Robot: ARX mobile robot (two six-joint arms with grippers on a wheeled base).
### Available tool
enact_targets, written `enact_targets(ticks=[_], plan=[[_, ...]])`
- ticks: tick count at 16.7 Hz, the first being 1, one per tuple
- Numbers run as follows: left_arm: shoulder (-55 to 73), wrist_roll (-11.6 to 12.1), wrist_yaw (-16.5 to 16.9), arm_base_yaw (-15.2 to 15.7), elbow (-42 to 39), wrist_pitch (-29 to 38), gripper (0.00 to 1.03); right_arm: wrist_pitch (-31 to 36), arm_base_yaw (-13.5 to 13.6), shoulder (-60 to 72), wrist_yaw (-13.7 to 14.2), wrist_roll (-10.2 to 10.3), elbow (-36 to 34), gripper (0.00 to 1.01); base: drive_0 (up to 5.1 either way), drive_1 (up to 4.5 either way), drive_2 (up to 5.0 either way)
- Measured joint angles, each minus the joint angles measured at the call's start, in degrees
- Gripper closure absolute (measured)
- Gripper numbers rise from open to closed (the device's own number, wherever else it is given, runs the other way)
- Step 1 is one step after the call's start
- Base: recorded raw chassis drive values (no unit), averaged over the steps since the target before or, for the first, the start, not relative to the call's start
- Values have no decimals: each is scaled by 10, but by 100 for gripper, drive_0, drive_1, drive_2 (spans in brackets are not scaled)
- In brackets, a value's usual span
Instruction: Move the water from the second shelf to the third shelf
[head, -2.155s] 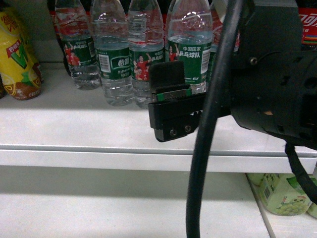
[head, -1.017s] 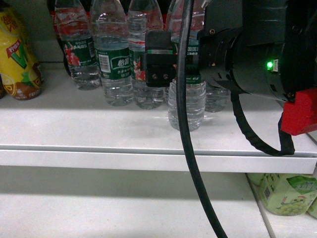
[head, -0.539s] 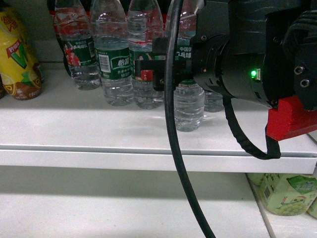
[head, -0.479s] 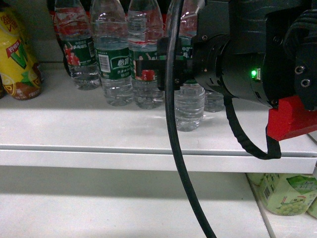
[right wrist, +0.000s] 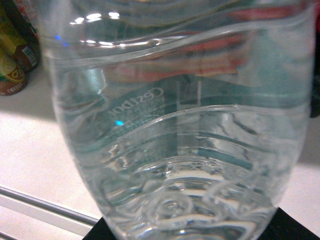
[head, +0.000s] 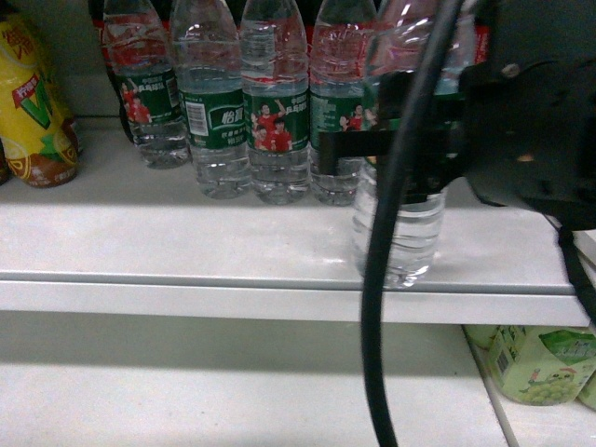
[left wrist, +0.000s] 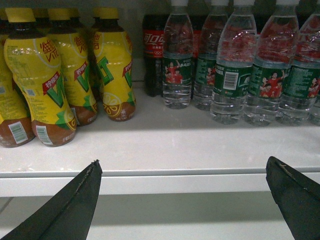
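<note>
right hand (head: pixel 372 149) pinching water (head: pixel 400 233) | label hidden | left hand (left wrist: pixel 185 200) spread

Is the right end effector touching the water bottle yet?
Touching. In the head view the right end effector is clamped across the water bottle; the right wrist view shows the bottle filling the frame.

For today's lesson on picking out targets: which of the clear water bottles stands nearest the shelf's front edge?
The clear ribbed plastic water bottle inside the right end effector; it stands at the white shelf lip, while the others line up further back.
</note>
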Motion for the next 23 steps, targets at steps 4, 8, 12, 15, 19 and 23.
enact_targets(ticks=[4, 8, 12, 15, 19, 23], plan=[[0, 0, 0, 0, 0, 0, 5, -4, -39, -96, -5, -10, -74, 61, 0, 0, 0], [0, 0, 0, 0, 0, 0, 5, -42, -83, -206, -20, -23, -156, 62, 0, 0, 0], [0, 0, 0, 0, 0, 0, 5, -148, -153, -382, -54, -34, -219, 62, 0, 0, 0], [0, 0, 0, 0, 0, 0, 5, -228, -193, -500, -73, -36, -224, 62, 0, 0, 0], [0, 0, 0, 0, 0, 0, 5, -308, -203, -598, -81, -36, -224, 62, 0, 0, 0], [0, 0, 0, 0, 0, 0, 5, -326, -205, -615, -84, -33, -224, 62, 0, 0, 0]])
